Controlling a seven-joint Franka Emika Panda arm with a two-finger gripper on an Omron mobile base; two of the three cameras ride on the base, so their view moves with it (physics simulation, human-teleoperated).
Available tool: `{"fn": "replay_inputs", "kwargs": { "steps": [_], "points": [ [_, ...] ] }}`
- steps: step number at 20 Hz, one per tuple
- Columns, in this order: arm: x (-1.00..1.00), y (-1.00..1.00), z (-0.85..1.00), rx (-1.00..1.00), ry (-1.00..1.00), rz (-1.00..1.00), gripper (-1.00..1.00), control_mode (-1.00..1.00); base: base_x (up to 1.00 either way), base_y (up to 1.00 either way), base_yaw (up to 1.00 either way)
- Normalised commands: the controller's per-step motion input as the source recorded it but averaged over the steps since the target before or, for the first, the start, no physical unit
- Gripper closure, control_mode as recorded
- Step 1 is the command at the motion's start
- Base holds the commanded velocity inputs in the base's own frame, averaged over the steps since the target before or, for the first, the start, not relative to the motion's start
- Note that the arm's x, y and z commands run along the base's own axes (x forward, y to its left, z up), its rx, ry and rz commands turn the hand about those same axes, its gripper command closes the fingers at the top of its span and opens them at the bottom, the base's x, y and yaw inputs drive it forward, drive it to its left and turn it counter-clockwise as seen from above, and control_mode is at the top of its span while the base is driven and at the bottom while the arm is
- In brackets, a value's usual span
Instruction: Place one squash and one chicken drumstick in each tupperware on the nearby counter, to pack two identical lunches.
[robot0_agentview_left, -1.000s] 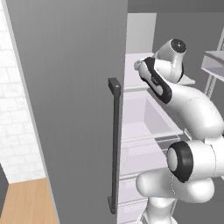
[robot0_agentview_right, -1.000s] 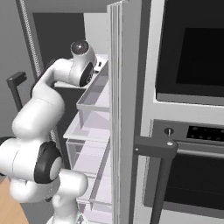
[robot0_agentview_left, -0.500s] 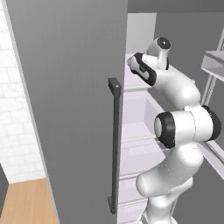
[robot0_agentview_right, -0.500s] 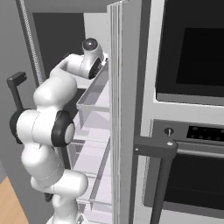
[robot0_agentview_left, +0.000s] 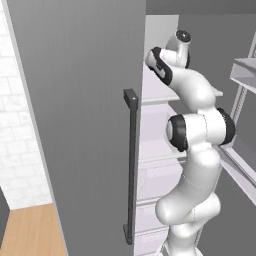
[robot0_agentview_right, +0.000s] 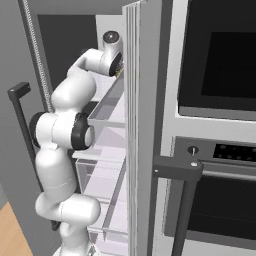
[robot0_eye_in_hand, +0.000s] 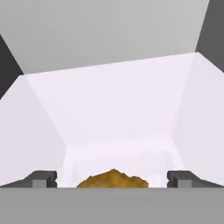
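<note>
Two dark fingertips (robot0_eye_in_hand: 43, 178) stand wide apart at the bottom of the hand view, so the gripper (robot0_eye_in_hand: 112, 179) is fully open and grips nothing. Between them, low in that view, lies a lumpy yellow-brown chicken drumstick; its lower part is cut off, and whether the fingers touch it cannot be told. It rests on the pale floor of a white fridge compartment (robot0_eye_in_hand: 118, 113), whose side walls and back wall rise beyond it.

From the base views, the arm (robot0_agentview_left: 195, 135) stands nearly upright, its elbow bent at mid-height and its forearm reaching up and forward into the upper part of the open fridge (robot0_agentview_left: 160, 95). The hand itself is hidden there, behind the grey fridge door (robot0_agentview_left: 75, 115) in the left base view and behind the door's edge (robot0_agentview_right: 142, 125) in the right one.

Nearby, a dark vertical handle (robot0_agentview_left: 131, 165) runs down the door. Clear drawers (robot0_agentview_right: 107, 165) and shelves sit beside the arm's lower links. Farther right stands a built-in oven (robot0_agentview_right: 220, 90) with a dark window and a bar handle (robot0_agentview_right: 182, 175).
</note>
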Motion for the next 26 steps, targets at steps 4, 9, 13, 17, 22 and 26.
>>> {"fn": "replay_inputs", "kwargs": {
  "steps": [4,9,13,17,22,26],
  "points": [
    [-0.16,0.03,-1.00,-0.20,0.03,-0.02,-1.00,-1.00,0.00,0.00,0.00],
    [-0.18,0.00,-0.96,-0.15,0.00,-0.01,1.00,-1.00,0.00,0.00,0.00],
    [0.01,0.00,-0.56,-0.06,0.00,-0.01,1.00,-1.00,0.00,0.00,0.00],
    [-0.58,0.00,-0.61,-0.02,-0.10,-0.07,1.00,-1.00,0.00,0.00,0.00],
    [-1.00,0.00,-0.41,0.00,-0.38,-0.02,1.00,-1.00,0.00,0.00,0.00],
    [-1.00,-0.13,0.17,0.06,-0.31,0.00,1.00,-1.00,0.00,0.00,0.00]
  ]
}}
